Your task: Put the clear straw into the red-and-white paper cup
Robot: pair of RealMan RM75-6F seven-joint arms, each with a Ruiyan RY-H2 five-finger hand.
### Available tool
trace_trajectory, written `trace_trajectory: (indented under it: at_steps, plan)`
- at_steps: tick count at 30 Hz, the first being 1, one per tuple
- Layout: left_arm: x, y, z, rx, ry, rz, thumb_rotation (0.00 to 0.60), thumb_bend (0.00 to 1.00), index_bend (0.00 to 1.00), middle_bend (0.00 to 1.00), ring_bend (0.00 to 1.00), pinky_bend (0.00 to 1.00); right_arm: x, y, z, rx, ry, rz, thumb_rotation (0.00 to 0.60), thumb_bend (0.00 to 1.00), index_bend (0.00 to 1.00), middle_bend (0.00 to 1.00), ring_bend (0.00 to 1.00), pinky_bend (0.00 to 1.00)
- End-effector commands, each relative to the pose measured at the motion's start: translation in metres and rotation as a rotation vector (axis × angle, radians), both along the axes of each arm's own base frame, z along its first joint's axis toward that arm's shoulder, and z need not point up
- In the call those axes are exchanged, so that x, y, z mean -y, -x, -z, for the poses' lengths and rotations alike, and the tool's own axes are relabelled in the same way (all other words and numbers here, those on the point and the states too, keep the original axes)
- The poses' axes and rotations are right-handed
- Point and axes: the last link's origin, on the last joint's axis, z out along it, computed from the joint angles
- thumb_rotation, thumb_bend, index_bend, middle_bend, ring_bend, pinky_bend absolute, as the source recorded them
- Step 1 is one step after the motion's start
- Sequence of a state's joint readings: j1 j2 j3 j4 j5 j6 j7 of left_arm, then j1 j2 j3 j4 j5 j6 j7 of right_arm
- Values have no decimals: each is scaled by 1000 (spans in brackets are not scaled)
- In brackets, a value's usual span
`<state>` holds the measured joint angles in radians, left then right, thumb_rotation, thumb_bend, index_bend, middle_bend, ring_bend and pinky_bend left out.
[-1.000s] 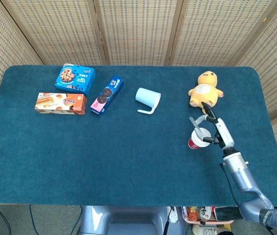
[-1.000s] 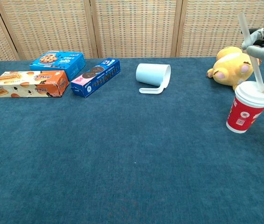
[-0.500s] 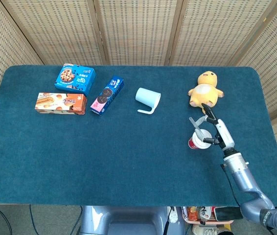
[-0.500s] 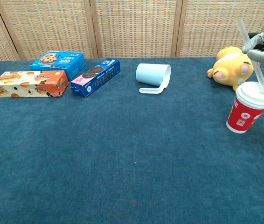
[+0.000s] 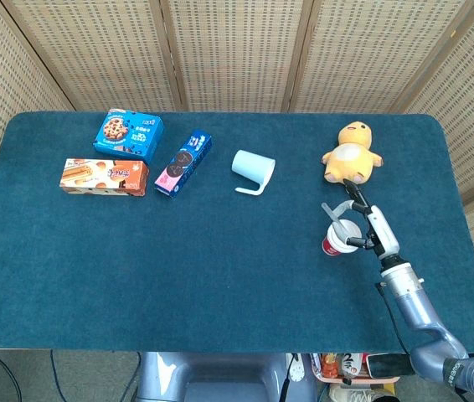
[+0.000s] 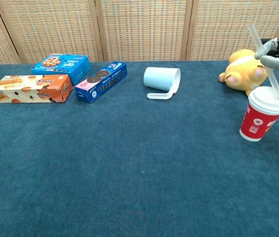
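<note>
Standing near the table's right edge, red-and-white paper cup holds clear plastic straw, tilted. Right hand fingers seemingly pinch the straw's upper part. Left hand unseen.

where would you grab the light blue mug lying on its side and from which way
Grip the mug across its round body, coming down from above. It lies on its side with the open mouth facing right and the handle flat on the table toward the front, so the top of the body is free. The handle sits too low for fingers to hook easily.
</note>
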<state>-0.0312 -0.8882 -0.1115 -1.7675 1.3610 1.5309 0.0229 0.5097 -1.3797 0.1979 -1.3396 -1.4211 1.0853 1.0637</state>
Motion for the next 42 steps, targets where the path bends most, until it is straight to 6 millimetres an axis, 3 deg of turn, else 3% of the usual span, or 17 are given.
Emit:
trace_trajectory:
  at_steps: [1, 27, 42]
  plan:
    - [0, 0, 0, 1, 2, 0, 600, 55, 0, 0, 0, 0, 0, 2, 1, 4, -6, 8, 600, 593, 716, 71, 0, 0]
    - [-3, 0, 6, 3, 20, -3, 600, 55, 0, 0, 0, 0, -2, 20, 12, 8, -52, 40, 600, 593, 716, 60, 0, 0]
    - [-3, -1, 6, 3, 24, 0, 600, 55, 0, 0, 0, 0, -4, 17, 10, 183, -84, 61, 600, 594, 716, 56, 0, 0]
